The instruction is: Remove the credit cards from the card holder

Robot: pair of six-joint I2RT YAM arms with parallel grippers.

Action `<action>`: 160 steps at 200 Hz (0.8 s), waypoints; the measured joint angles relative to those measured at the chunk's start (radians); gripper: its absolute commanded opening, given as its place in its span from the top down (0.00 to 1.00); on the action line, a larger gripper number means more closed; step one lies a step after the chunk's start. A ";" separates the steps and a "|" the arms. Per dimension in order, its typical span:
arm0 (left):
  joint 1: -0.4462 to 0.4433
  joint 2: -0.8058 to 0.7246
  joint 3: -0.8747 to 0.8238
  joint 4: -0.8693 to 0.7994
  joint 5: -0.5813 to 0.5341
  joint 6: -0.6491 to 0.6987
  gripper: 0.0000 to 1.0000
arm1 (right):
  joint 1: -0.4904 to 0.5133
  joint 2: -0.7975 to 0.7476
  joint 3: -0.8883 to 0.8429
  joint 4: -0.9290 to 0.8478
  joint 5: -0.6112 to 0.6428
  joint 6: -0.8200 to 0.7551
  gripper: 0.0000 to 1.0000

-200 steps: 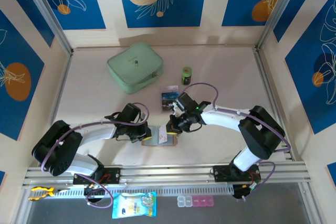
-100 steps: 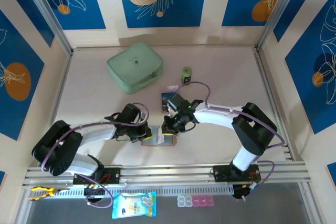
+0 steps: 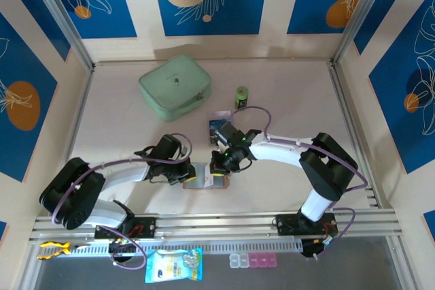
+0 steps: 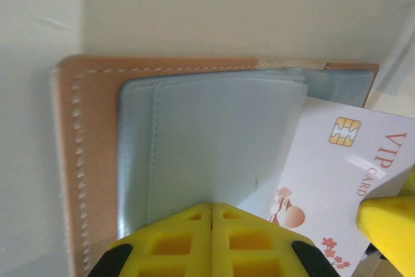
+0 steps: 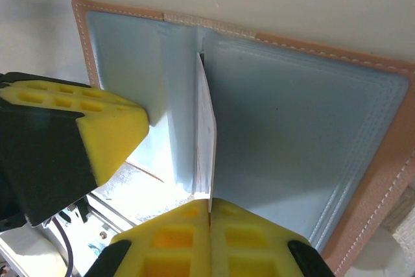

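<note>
While the right wrist sees the card [image 5: 206,128] edge-on, left shows print

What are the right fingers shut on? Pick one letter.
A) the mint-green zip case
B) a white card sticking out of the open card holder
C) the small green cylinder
B: in the right wrist view the right fingers pinch the edge of a white card standing out of the card holder at its fold.

One card holder [image 4: 71,160], three credit cards [image 3: 219,128] — one mint-green case [image 3: 175,87], one green canister [image 3: 241,97]
</note>
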 measured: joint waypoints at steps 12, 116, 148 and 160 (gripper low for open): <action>0.000 -0.014 0.000 -0.020 -0.007 0.001 0.93 | -0.001 -0.014 0.009 -0.024 0.008 -0.008 1.00; 0.011 -0.098 0.026 -0.132 -0.057 0.041 0.77 | -0.047 -0.071 0.265 -0.383 0.108 -0.531 1.00; 0.014 -0.109 0.026 -0.136 -0.072 0.039 0.67 | -0.085 -0.065 0.327 -0.466 0.138 -0.850 1.00; 0.015 -0.117 0.026 -0.143 -0.077 0.040 0.63 | -0.105 -0.050 0.358 -0.498 0.147 -0.980 1.00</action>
